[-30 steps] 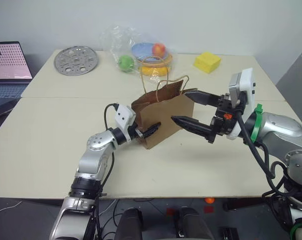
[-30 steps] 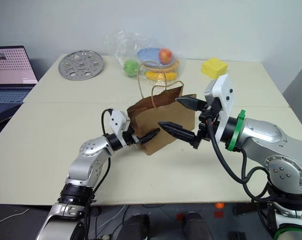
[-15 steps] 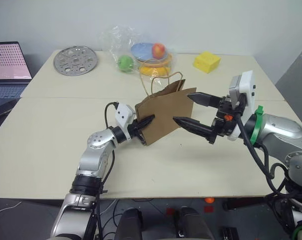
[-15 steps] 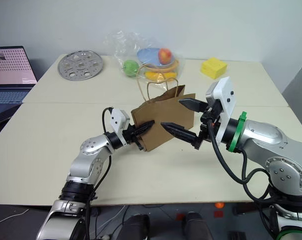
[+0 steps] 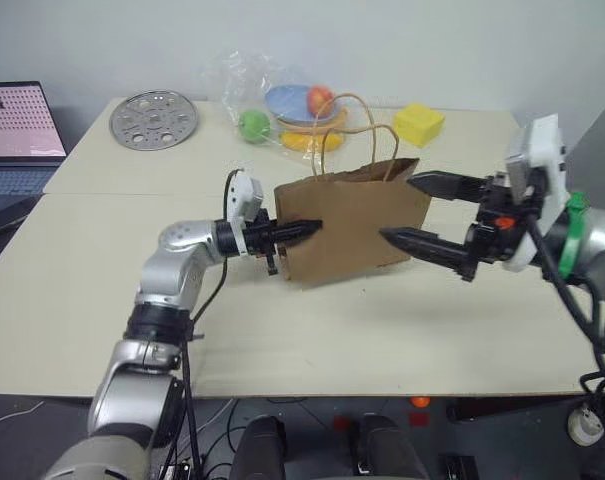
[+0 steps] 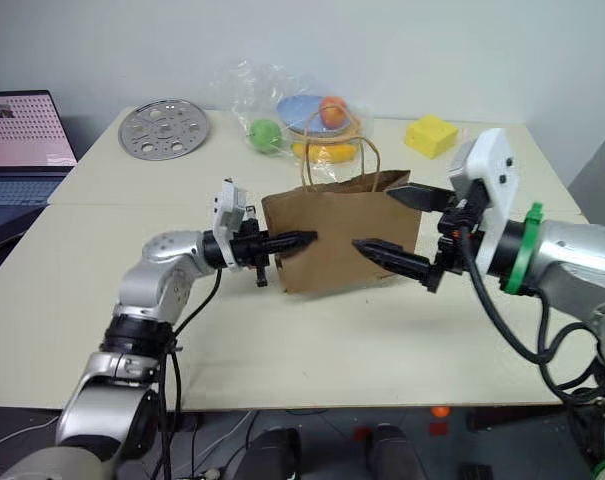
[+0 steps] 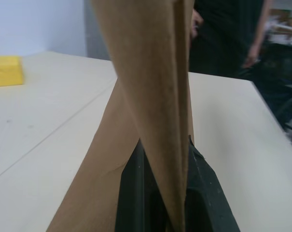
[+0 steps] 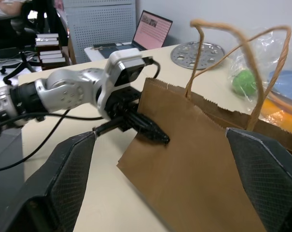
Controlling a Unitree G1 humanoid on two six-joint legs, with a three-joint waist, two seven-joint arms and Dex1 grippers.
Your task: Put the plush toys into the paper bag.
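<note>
Near the middle of the table [image 5: 102, 300] the paper bag [image 5: 357, 225] now stands upright and squared off, where a second ago it was leaning and crumpled over at the top. The left gripper [image 5: 300, 230] has closed since then: its two black fingers were apart beside the bag, and now they are pinched together on the bag's side fold, the brown paper sandwiched between them as the left wrist view shows plainly. The arm has lifted a little with that pinch, and the bag has come up with it, its twisted handles [image 5: 357, 125] arching free above the rim. The right gripper [image 5: 427, 212] has drawn back toward the robot's right; its fingers stay spread wide, one near the bag's top corner and one lower beside the bag's face, close to the paper but holding nothing. To my eye this means the bag is being readied, propped by one hand so its mouth can be opened, though the mouth looks mostly flat and narrow as yet. I see no plush toys anywhere on the table, and whether any is already inside the bag I cannot tell. Behind the bag, well apart from both grippers, lie a clear plastic bag of toy fruit [image 5: 282, 110], a yellow block [image 5: 419, 124] and a round metal disc [image 5: 153, 121].
</note>
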